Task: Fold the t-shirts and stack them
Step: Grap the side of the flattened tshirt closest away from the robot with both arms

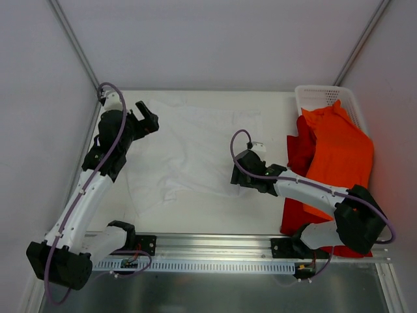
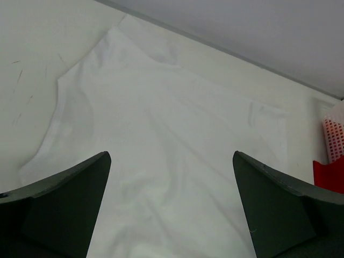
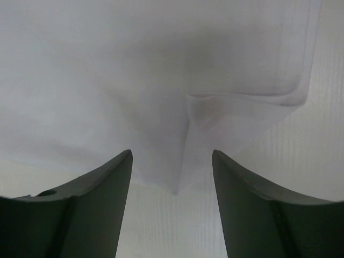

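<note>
The white t-shirt (image 1: pixel 189 147) lies spread and wrinkled across the middle of the table. My left gripper (image 1: pixel 152 121) hovers over its left edge, open wide with only cloth (image 2: pixel 161 123) below (image 2: pixel 172 156). At the shirt's right lower edge sits my right gripper (image 1: pixel 236 175), open. In the right wrist view a folded corner of the white shirt (image 3: pixel 185 161) lies on the table between the fingertips (image 3: pixel 172 153), not pinched. The orange t-shirt (image 1: pixel 339 153) drapes over the red t-shirt (image 1: pixel 298 149) at the right.
A white mesh basket (image 1: pixel 324 98) stands at the back right, partly under the orange shirt; its rim (image 2: pixel 334 134) and some red cloth (image 2: pixel 330 174) show in the left wrist view. Grey walls close in the table. The red shirt hangs to the front rail (image 1: pixel 215 244).
</note>
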